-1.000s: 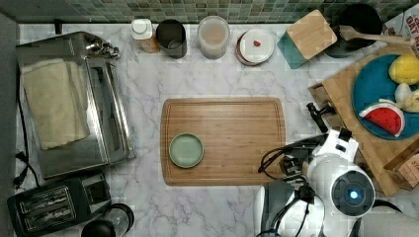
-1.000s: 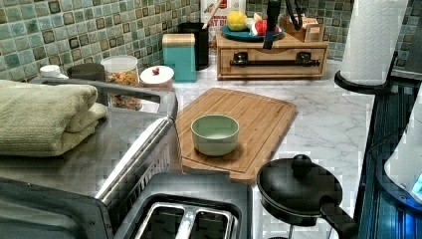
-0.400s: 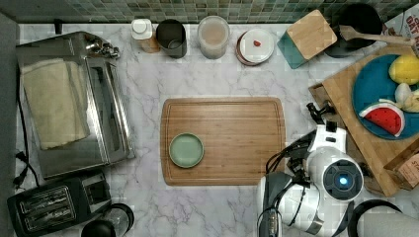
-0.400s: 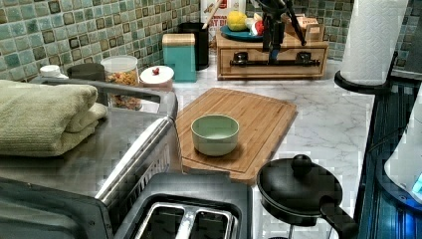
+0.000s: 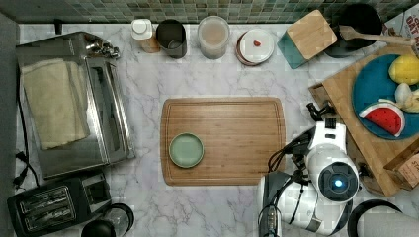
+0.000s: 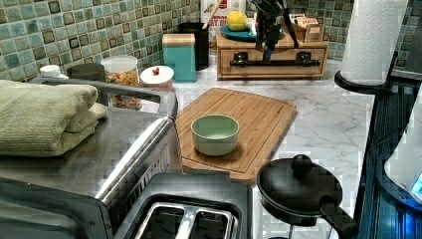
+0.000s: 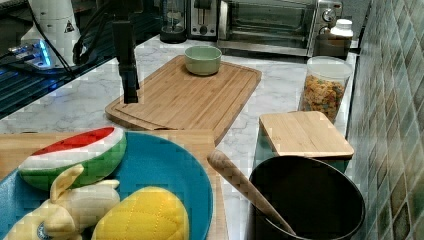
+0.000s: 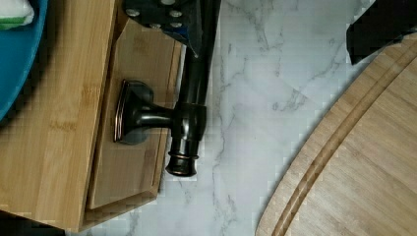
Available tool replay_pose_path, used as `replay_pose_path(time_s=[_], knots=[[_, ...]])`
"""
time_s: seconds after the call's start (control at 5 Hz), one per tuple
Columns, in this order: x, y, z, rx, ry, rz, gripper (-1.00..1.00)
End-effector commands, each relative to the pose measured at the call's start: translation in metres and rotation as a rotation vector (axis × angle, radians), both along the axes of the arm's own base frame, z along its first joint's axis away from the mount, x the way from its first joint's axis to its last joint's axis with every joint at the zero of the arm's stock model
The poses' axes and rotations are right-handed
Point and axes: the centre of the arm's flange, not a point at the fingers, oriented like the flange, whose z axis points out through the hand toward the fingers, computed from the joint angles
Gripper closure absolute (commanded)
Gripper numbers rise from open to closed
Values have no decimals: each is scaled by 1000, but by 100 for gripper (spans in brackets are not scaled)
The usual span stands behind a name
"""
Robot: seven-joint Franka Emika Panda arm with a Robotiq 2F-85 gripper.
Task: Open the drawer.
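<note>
The wide, shallow light-wood drawer (image 6: pixel 271 59) sits shut in a low wooden box at the far end of the left view, under a blue plate of toy fruit (image 6: pixel 239 34), its front facing the marble table (image 6: pixel 323 119). Its long thin black bar handle (image 6: pixel 272 62) runs across the front on two black mounts, standing proud of the wood so that fingers can hook behind it. In the wrist view the drawer front (image 8: pixel 130 147) lies flush with the box, and the handle's end (image 8: pixel 189 125) with one mount sits just below a black gripper finger (image 8: pixel 172 17). The gripper (image 6: pixel 269 42) hangs nose-down over the middle of the bar in the left view, placed, I judge, to drop around the handle; its fingers are spread wide. In the right view the gripper (image 7: pixel 129 80) hovers in front of the flat bamboo cutting board (image 7: pixel 185 97), which lies on the table just beside the drawer and carries a pale green bowl (image 7: pixel 202 59). The pull is not yet begun; it should run toward the board.
</note>
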Motion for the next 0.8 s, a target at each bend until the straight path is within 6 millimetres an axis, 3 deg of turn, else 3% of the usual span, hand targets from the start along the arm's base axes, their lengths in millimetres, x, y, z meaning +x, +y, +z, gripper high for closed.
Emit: replay_pose_path(time_s=[0.2,0.4,0.8], knots=[[10,-75,7,-47,-52,1,-100],[6,-89,7,-45,-78,-18,-100],[2,-86,-13,-44,-60,-87,-100]])
